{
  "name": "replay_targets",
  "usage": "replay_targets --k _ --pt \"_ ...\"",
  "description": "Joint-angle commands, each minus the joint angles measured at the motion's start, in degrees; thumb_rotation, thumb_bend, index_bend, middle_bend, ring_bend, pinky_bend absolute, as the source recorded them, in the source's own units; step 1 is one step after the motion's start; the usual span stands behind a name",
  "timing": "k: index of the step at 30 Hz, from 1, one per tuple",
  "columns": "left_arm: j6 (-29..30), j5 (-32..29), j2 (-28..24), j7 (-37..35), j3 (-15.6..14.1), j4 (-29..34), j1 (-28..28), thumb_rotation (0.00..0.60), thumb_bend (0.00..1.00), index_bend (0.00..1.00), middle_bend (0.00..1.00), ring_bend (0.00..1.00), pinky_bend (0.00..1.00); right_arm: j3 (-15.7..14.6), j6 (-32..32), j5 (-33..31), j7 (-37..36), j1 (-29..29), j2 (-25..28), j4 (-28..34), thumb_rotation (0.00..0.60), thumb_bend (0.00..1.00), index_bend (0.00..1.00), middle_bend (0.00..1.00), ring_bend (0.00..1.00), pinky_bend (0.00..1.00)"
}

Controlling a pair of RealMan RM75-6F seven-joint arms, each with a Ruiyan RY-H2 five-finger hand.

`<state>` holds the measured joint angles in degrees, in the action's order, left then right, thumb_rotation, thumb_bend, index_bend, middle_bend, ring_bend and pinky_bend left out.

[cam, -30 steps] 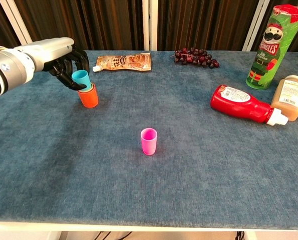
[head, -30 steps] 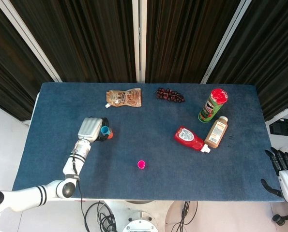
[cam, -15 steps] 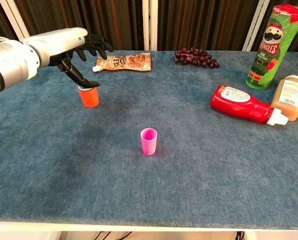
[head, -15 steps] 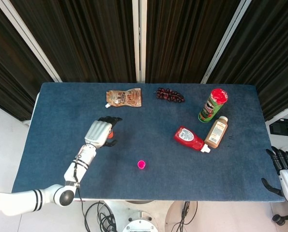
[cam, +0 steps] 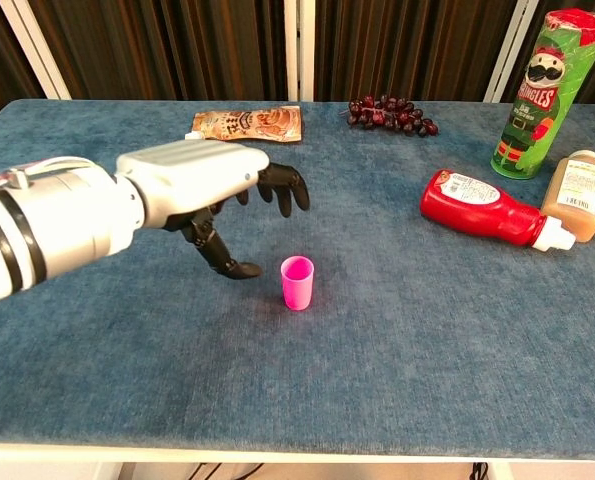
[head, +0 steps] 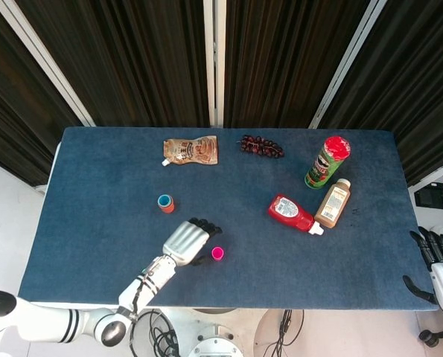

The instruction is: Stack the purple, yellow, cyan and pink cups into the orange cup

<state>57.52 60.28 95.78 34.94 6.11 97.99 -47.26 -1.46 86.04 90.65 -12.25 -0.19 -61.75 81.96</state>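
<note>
**Blue table, left hand open beside the pink cup**

Blue cloth covers the table (head: 80,223) I am working over. My left arm reaches in from the near left corner, and my left hand (head: 185,242) hangs just left of the pink cup (head: 217,253), fingers spread wide and curved, holding nothing. From the chest camera the thumb tip sits close to the cup's side, but I cannot tell whether it touches. My right hand (head: 438,256) rests off the right edge of the table, fingers straight and apart, empty.

Toward the far right corner a green chip can (head: 327,161) stands upright. Just nearer than it, a brown sauce bottle (head: 333,203) lies flat, and a red ketchup bottle (head: 292,214) lies beside that with its white cap pointing to the right. Along the far edge lie a brown pouch (head: 192,150) and a bunch of dark grapes (head: 261,146).

Left of centre stands the orange cup (head: 165,202), with the cyan cup nested inside it, well apart from the pink cup, which stands upright near the middle of the near edge.
</note>
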Motion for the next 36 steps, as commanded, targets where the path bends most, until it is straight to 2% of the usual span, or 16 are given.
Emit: replay_targets --k 1,10,16,28,36 --pt "-1.1 -0.3 2.4 2.2 -0.6 -1.9 -1.4 0.600 0.23 0.27 0.27 0.23 0.32 0.0 0.0 -0.1 -0.2 0.0 0.0 -0.2 0.600 0.22 0.00 0.00 0.00 0.00" --pt "-0.4 0.3 5.0 2.2 -1.2 -4.1 -1.4 0.600 0.23 0.34 0.37 0.33 0.41 0.0 -0.2 -0.4 -1.2 -0.1 -0.1 -1.3 0.600 0.22 0.00 0.00 0.00 0.00" --pt "-0.5 1.9 5.7 0.6 -1.6 -5.7 -1.1 0.600 0.24 0.39 0.40 0.38 0.45 0.0 -0.5 -0.5 -1.6 -0.1 -0.4 -1.7 0.600 0.22 0.00 0.00 0.00 0.00" --pt "-0.6 4.9 7.2 -3.0 -0.9 -8.8 -0.8 0.600 0.30 0.50 0.50 0.49 0.55 0.1 -0.7 -0.7 -1.6 0.0 -0.3 -1.7 0.600 0.22 0.00 0.00 0.00 0.00" --pt "0.5 6.2 5.9 -2.9 0.1 -6.9 -0.7 0.600 0.30 0.52 0.52 0.52 0.58 0.2 -0.6 -0.8 -2.0 0.0 -0.1 -1.9 0.600 0.22 0.00 0.00 0.00 0.00"
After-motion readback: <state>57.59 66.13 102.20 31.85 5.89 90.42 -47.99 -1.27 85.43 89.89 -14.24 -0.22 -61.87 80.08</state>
